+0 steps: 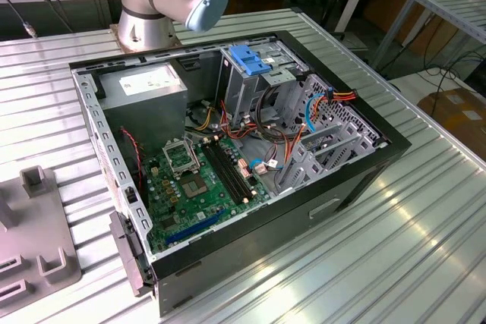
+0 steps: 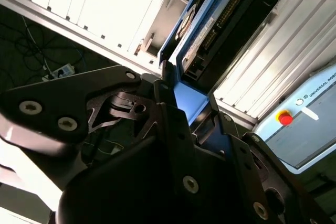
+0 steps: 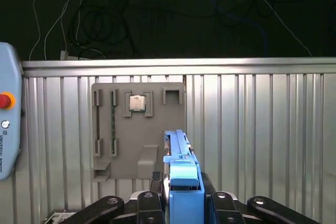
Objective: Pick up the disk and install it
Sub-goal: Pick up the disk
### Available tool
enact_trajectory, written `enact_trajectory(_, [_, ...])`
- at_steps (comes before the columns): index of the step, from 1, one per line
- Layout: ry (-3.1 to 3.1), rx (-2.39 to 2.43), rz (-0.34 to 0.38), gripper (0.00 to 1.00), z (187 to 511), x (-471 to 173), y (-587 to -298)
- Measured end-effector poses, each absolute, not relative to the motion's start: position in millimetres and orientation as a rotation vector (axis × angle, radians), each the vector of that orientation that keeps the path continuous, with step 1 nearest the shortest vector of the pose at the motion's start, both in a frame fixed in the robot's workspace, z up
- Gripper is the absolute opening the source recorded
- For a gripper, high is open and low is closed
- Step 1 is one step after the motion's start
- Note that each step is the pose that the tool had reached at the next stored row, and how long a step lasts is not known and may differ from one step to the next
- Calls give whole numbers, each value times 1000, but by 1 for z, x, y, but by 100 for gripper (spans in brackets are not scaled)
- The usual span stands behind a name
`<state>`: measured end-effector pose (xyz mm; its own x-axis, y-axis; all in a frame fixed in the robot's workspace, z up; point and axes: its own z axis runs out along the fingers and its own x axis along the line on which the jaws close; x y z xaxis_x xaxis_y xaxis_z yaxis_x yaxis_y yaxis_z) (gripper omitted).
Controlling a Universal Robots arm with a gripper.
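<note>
While the claw point(image 3: 182, 200) hangs over the ribbed metal table point(image 3: 262, 129), its jaws are clamped on the disk point(image 3: 179, 153) point(image 2: 202, 32) by its blue rails, in both wrist views. Disk held off the table, near the grey parts fixture point(image 3: 126, 140), apart from it. Exterior view: computer case point(image 1: 342, 195) lies open, drive cage point(image 1: 243, 92) at one o'clock inside. Step in hand, I judge: the carry; install not done. Seating calls for rails square to the cage.
</note>
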<state>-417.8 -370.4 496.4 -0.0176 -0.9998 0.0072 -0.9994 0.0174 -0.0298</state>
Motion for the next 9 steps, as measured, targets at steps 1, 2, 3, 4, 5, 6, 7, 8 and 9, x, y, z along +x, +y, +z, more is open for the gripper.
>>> enact_trajectory(1, [2229,-2191,-41,36,496,-415,-370])
enact_trajectory(2, [2229,-2191,-41,36,496,-413,-370])
enact_trajectory(3, [2229,-2191,-41,36,496,-409,-370])
enact_trajectory(4, [2229,-2191,-41,36,496,-406,-370])
enact_trajectory(5, [2230,-2191,-41,36,496,-401,-370])
enact_trajectory(6, [2229,-2191,-41,36,496,-398,-370])
enact_trajectory(7, [2230,-2191,-41,36,497,-395,-370])
enact_trajectory(8, [2230,-2191,-41,36,497,-388,-370])
enact_trajectory(9, [2229,-2191,-41,36,496,-383,-370])
